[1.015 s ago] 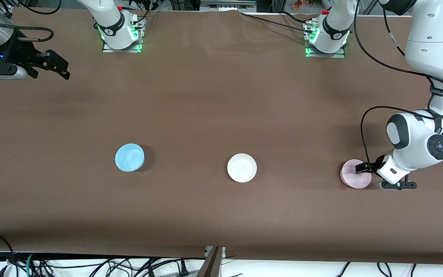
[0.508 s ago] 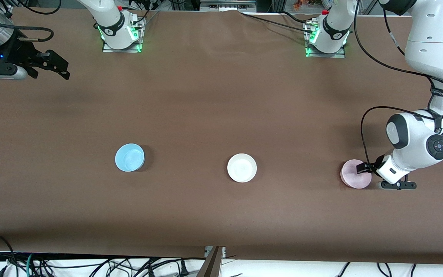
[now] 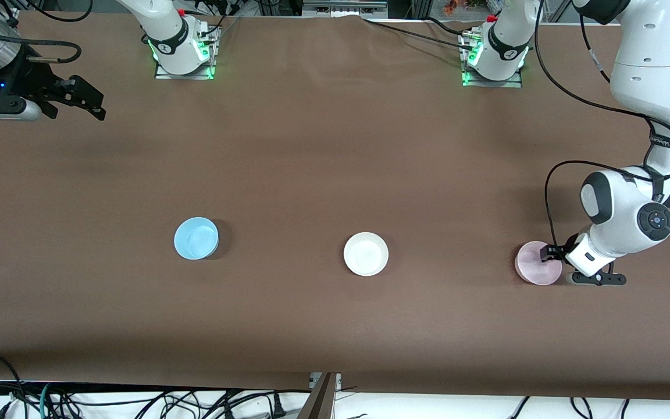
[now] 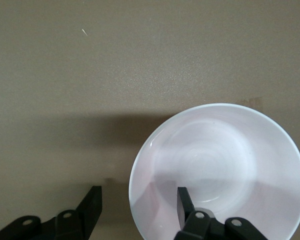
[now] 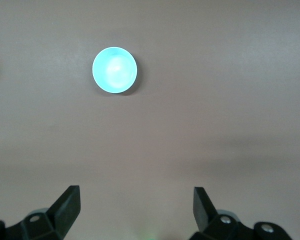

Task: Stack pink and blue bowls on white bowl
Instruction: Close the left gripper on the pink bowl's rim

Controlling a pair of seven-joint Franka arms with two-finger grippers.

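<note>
I counted three bowls on the brown bench (image 3: 323,163), one of each colour, strung in a row and well apart: the blue bowl (image 3: 196,238) toward the right arm's end, the white bowl (image 3: 366,254) in the middle, the pink bowl (image 3: 538,263) toward the left arm's end. All three were small, round, plain and upright (none stacked on another). The left gripper (image 3: 557,260) was down at the pink bowl (image 4: 219,172), its fingers parted wide and straddling the rim, one finger (image 4: 184,202) inside the bowl and the other outside, not closed on it. The right arm waited with its right gripper (image 3: 82,99) held high over the bench edge at its own end, fingers (image 5: 69,204) spread wide and holding nothing, the blue bowl (image 5: 115,70) showing far below.
</note>
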